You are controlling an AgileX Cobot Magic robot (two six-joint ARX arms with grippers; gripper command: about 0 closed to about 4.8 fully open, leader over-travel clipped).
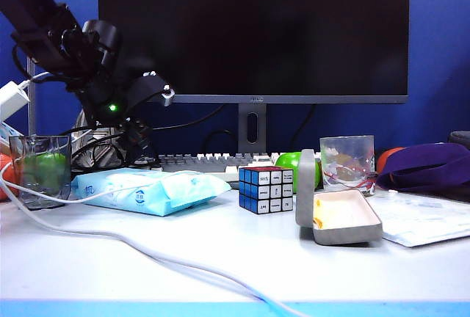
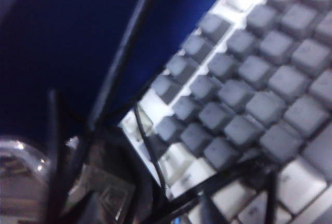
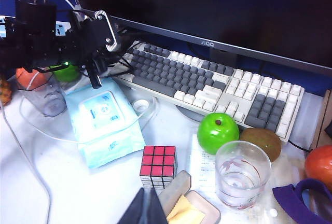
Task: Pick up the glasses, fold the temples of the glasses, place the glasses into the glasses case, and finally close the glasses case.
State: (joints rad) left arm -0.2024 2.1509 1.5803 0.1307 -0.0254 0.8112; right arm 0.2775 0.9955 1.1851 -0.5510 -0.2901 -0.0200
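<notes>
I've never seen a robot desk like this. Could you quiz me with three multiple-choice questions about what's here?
1. The Rubik's cube sits: A between wipes packet and glasses case; B on the apple; C in the case.
2. Clear tumblers: A one; B two; C four.
3. The glasses case is: A open; B shut; C overturned.
A, flanked by both; B, one at each side; A, lid raised, lining showing. Left gripper hangs over the keyboard's end; right gripper, shut, is high above the desk.
</notes>
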